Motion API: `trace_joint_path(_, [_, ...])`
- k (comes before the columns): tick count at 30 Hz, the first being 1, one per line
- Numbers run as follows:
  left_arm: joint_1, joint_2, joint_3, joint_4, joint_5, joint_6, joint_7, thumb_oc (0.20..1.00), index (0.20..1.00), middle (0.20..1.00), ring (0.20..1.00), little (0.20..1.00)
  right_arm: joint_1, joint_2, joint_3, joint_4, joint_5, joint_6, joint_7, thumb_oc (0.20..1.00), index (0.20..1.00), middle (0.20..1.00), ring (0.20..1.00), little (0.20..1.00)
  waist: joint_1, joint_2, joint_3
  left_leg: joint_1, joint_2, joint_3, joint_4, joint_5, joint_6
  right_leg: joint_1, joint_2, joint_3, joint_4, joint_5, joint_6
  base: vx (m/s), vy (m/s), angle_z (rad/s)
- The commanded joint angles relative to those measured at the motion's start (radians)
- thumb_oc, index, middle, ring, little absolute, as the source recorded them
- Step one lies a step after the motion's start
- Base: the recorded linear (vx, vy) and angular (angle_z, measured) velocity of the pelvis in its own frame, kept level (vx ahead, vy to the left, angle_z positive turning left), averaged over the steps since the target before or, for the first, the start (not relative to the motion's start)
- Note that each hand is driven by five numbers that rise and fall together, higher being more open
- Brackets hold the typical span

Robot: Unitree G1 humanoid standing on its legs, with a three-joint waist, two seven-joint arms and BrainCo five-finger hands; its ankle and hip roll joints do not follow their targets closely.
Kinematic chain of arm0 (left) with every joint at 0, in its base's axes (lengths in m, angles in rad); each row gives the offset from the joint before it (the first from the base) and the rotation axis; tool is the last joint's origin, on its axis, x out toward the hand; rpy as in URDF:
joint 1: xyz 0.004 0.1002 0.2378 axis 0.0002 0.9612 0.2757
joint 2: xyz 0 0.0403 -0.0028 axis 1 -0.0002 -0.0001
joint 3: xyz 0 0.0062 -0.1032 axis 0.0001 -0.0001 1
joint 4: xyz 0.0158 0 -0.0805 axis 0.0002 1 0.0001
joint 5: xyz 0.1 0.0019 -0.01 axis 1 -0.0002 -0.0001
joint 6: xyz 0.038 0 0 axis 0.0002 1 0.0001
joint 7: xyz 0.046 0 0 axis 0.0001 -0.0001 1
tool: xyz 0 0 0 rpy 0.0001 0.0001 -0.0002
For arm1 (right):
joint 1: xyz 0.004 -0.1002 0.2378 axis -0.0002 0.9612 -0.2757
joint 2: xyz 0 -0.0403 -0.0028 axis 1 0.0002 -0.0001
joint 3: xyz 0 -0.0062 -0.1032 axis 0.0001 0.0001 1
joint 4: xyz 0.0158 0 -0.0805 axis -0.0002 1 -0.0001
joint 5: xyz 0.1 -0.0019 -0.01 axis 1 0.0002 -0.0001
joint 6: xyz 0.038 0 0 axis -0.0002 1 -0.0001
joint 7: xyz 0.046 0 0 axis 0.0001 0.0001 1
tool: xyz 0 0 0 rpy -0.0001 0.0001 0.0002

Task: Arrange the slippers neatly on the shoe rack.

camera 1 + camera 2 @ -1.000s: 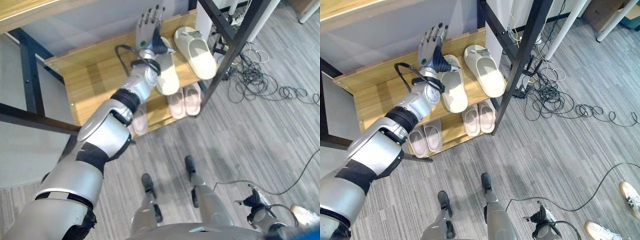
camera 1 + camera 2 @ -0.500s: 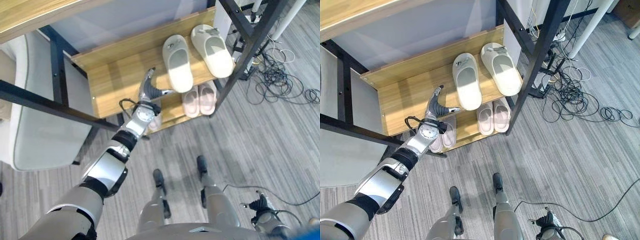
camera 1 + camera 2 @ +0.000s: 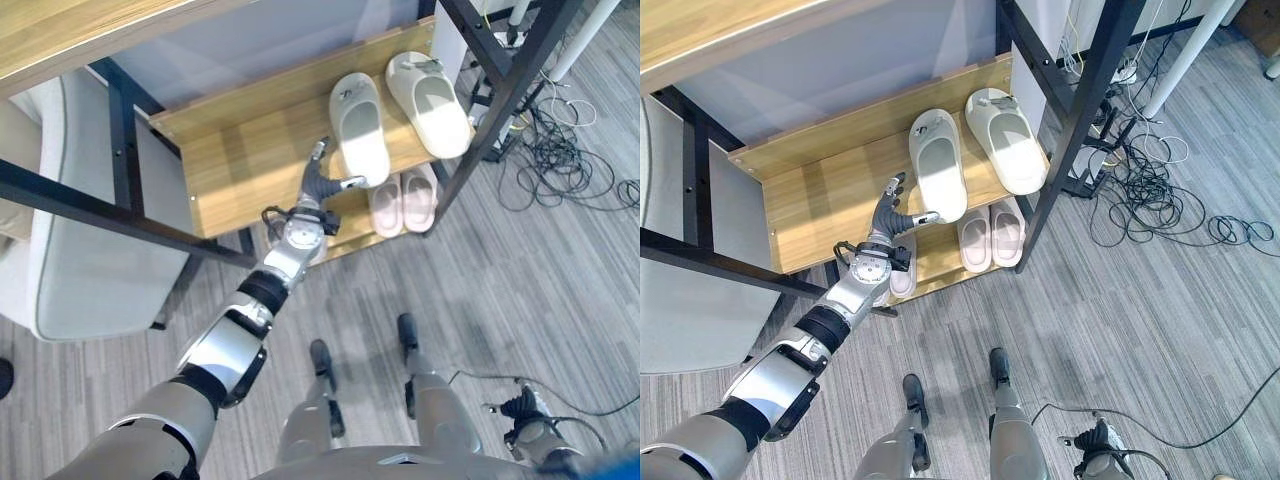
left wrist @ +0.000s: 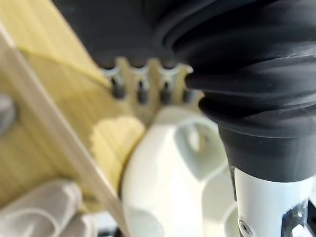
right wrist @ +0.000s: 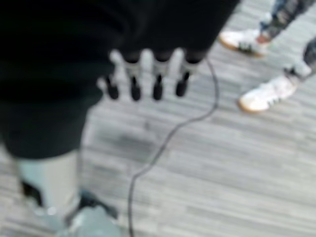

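Two cream slippers, one on the left (image 3: 358, 130) and one on the right (image 3: 428, 102), lie side by side on the right half of the wooden shelf (image 3: 240, 160) of the shoe rack. My left hand (image 3: 318, 182) hovers open at the shelf's front edge, its thumb reaching toward the left slipper's heel. In the left wrist view its fingers (image 4: 140, 88) stretch straight over the wood past the cream slipper (image 4: 168, 173). A pink pair (image 3: 402, 198) sits on the lower shelf, and another pink slipper (image 3: 902, 276) lies under my left wrist. My right hand (image 5: 143, 74) hangs open over the floor.
A black frame post (image 3: 492, 105) stands right of the slippers, with tangled cables (image 3: 560, 150) on the floor beyond it. A pale cushioned seat (image 3: 80, 270) is at the left. A person's shoes (image 5: 264, 94) stand on the floor near my right hand.
My left hand has come back from the rear of the shelf above the left cream slipper to the front edge. Both cream slippers stay put. The camera has shifted.
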Motion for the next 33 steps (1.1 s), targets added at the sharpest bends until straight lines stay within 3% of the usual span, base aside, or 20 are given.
trace_joint_path(1, [-0.060,-0.004,0.018,-0.016,-0.024,-0.075,-0.005,1.000,1.000,1.000,1.000,1.000,0.005,-0.037,0.030,-0.025,0.020,0.001,-0.001,1.000,1.000,1.000,1.000,1.000,0.003,0.013,0.017,-0.031,-0.002,-0.001,0.013,-0.010,-0.013,-0.101,-0.045,-0.052,0.178,-0.142,0.049,0.00,0.000,0.00])
trace_joint_path(10, [-0.102,-0.050,-0.009,0.003,0.016,-0.071,0.024,1.000,1.000,1.000,1.000,1.000,0.004,-0.030,0.047,-0.026,0.024,-0.006,-0.001,1.000,1.000,1.000,1.000,1.000,-0.013,0.006,0.009,-0.036,0.005,0.012,0.013,-0.010,-0.014,-0.114,-0.039,-0.039,0.181,-0.144,0.046,0.01,-0.008,0.00])
trace_joint_path(16, [-0.150,-0.041,-0.027,0.014,0.140,-0.051,0.088,1.000,1.000,1.000,1.000,1.000,-0.003,-0.032,0.058,-0.027,0.026,-0.017,-0.006,1.000,1.000,1.000,1.000,1.000,-0.021,-0.004,0.005,-0.039,0.010,0.017,0.013,-0.010,-0.015,-0.130,-0.036,-0.033,0.188,-0.146,0.047,0.02,-0.017,-0.07])
trace_joint_path(33, [-0.182,-0.054,-0.057,0.024,0.170,-0.051,0.072,1.000,1.000,1.000,1.000,1.000,-0.005,-0.024,0.063,-0.019,0.031,-0.025,-0.014,1.000,1.000,1.000,1.000,1.000,-0.022,-0.018,-0.006,-0.059,0.013,0.019,0.013,-0.011,-0.012,-0.158,-0.031,-0.031,0.186,-0.137,0.044,0.00,-0.004,-0.02])
